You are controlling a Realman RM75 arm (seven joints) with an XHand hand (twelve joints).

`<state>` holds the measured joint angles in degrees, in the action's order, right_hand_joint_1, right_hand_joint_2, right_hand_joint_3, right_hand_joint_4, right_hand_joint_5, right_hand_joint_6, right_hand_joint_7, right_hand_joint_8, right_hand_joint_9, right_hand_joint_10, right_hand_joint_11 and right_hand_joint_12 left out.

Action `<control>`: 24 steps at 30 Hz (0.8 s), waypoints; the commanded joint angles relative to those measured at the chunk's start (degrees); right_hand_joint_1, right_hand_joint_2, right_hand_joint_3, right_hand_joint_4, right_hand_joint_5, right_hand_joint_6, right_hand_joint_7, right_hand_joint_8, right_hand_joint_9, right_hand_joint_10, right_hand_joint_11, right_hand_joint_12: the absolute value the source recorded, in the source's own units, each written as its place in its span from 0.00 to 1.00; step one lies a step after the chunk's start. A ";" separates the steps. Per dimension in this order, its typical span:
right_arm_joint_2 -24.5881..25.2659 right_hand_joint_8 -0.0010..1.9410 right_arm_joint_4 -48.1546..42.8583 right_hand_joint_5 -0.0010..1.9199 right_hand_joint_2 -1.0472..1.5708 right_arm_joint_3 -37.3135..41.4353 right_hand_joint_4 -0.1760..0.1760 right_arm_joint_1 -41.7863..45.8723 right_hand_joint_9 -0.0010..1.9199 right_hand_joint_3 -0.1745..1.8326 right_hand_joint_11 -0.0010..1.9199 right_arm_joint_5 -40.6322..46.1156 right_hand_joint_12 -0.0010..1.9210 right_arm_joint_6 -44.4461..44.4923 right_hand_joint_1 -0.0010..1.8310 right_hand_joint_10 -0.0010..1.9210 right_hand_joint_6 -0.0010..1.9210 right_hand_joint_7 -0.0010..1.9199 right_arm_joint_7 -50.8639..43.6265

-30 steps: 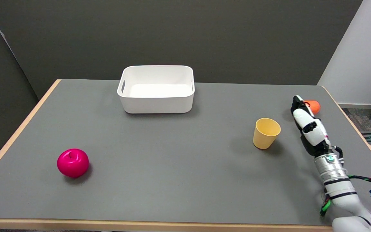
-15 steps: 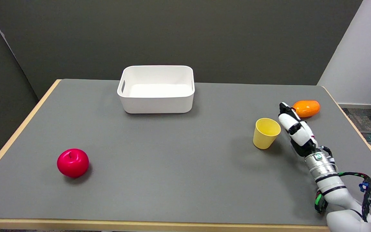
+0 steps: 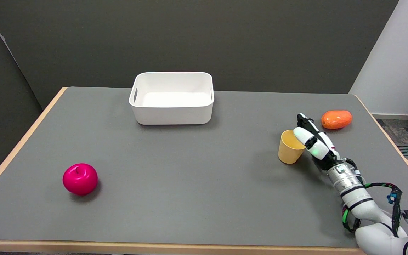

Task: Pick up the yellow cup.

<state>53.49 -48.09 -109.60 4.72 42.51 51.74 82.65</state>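
Where the right arm reaches in from the lower right, the right hand (image 3: 313,142) lies against the right side of the yellow cup (image 3: 290,147), overlapping its rim; whether the fingers grip it cannot be told. The cup stands upright on the grey table (image 3: 190,170), with an orange fruit (image 3: 336,119) beyond and a white bin (image 3: 171,98) and pink apple (image 3: 80,179) well apart.

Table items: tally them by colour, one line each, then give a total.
Yellow: 1, cup
White: 1, bin
Red: 1, apple
Orange: 1, fruit
Total: 4
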 commanded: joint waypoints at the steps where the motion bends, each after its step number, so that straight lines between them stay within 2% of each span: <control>1: 0.24 0.00 0.37 0.01 0.60 -0.31 0.16 -1.97 0.00 0.51 0.00 -3.23 0.03 -1.21 0.21 0.00 0.04 0.00 0.42; 7: -0.14 0.00 1.46 0.02 0.60 0.01 0.16 -2.05 0.00 0.52 0.00 -8.71 0.03 -1.70 0.22 0.00 0.03 0.00 5.18; 9: -0.24 0.00 2.04 0.01 0.60 0.00 0.18 -2.05 0.00 0.51 0.00 -10.14 0.01 -1.72 0.26 0.00 0.04 0.00 7.03; 12: -0.24 0.00 2.45 0.00 0.62 0.01 0.25 -2.13 0.00 0.45 0.00 -11.16 0.00 -1.72 0.31 0.00 0.02 0.00 8.42; 14: -0.24 0.00 2.58 0.00 0.62 0.01 0.27 -2.13 0.00 0.44 0.00 -11.39 0.00 -1.77 0.33 0.00 0.00 0.00 8.62; 19: -0.24 0.00 2.75 0.00 0.62 -0.02 0.27 -2.13 0.00 0.44 0.00 -12.28 0.00 -1.80 0.41 0.00 0.00 0.00 8.65; 24: -0.37 0.00 2.90 0.00 0.61 0.01 0.27 -2.13 0.00 0.43 0.00 -12.69 0.00 -1.72 0.43 0.00 0.00 0.00 8.65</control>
<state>53.41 -46.32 -109.71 2.91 33.99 50.31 88.43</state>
